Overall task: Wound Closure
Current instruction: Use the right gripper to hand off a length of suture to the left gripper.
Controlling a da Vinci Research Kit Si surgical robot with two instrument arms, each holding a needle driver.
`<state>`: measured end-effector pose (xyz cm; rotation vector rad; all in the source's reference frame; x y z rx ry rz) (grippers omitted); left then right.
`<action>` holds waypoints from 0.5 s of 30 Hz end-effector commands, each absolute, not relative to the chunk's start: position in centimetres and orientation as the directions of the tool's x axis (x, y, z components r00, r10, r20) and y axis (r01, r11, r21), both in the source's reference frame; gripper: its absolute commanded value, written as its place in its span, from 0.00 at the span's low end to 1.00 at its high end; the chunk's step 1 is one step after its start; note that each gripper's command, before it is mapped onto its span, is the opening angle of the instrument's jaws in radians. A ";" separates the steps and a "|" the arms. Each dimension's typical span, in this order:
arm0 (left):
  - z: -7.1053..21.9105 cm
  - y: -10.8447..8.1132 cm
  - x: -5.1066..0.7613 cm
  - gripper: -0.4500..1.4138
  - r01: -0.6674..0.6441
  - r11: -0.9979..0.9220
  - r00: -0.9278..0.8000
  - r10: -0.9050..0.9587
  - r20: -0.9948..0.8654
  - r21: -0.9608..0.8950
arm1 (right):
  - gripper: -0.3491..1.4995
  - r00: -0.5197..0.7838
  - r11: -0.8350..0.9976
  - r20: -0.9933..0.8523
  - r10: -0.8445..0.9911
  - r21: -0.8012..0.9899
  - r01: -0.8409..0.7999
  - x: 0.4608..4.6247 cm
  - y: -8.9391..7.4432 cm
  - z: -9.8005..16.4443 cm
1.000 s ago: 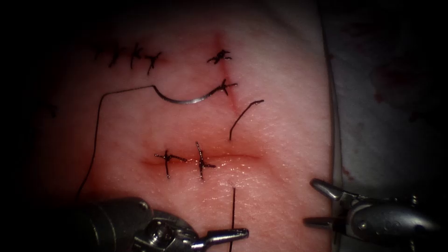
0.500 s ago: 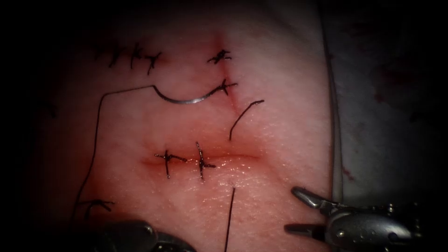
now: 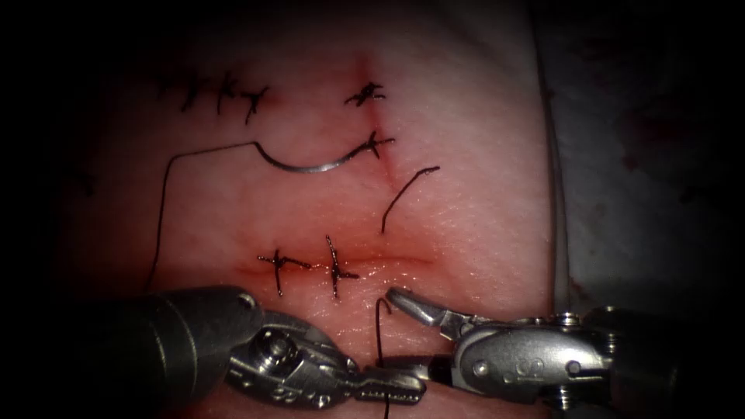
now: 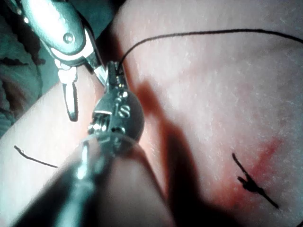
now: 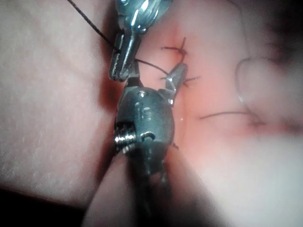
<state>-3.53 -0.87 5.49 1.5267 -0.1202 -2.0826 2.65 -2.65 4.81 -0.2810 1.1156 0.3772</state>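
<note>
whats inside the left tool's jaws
The left tool has its jaws shut on the thread, which rises toward the cut. The pinched stretch itself is covered by the jaws.

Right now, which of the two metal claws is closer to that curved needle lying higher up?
Right. The left tool sits below the needle, holding thread; the right tool, open, is below and closer.
</note>
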 end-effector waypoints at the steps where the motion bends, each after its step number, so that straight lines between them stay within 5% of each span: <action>1: 5.6 -0.9 -3.59 0.00 0.374 -0.844 -0.204 -0.478 -0.855 0.383 | 0.90 0.373 0.901 -0.915 0.152 -0.027 -0.433 2.80 -2.6 4.9; 5: 5.5 -0.9 -3.57 0.00 0.375 -0.844 -0.205 -0.479 -0.854 0.383 | 0.89 0.344 0.914 -0.931 0.121 -0.031 -0.405 2.97 -2.5 5.0; 7: 5.5 -0.9 -3.57 0.00 0.375 -0.844 -0.205 -0.479 -0.854 0.383 | 0.79 0.343 0.923 -0.932 0.118 -0.025 -0.384 2.99 -2.6 5.0; 10: 5.5 -0.9 -3.54 0.00 0.377 -0.843 -0.202 -0.479 -0.854 0.384 | 0.42 0.359 0.934 -0.928 0.105 -0.032 -0.356 2.98 -2.6 5.0; 11: 5.5 -0.9 -3.54 0.00 0.377 -0.843 -0.202 -0.479 -0.854 0.384 | 0.42 0.359 0.934 -0.928 0.105 -0.032 -0.356 2.98 -2.6 5.0; 12: 5.5 -0.9 -3.53 0.00 0.377 -0.843 -0.201 -0.480 -0.854 0.384 | 0.00 0.376 0.944 -0.920 0.112 -0.019 -0.329 2.95 -2.6 5.0; 15: 5.5 -0.9 -3.52 0.00 0.377 -0.843 -0.206 -0.481 -0.852 0.384 | 0.00 0.398 0.946 -0.910 0.120 -0.016 -0.323 2.93 -2.6 5.0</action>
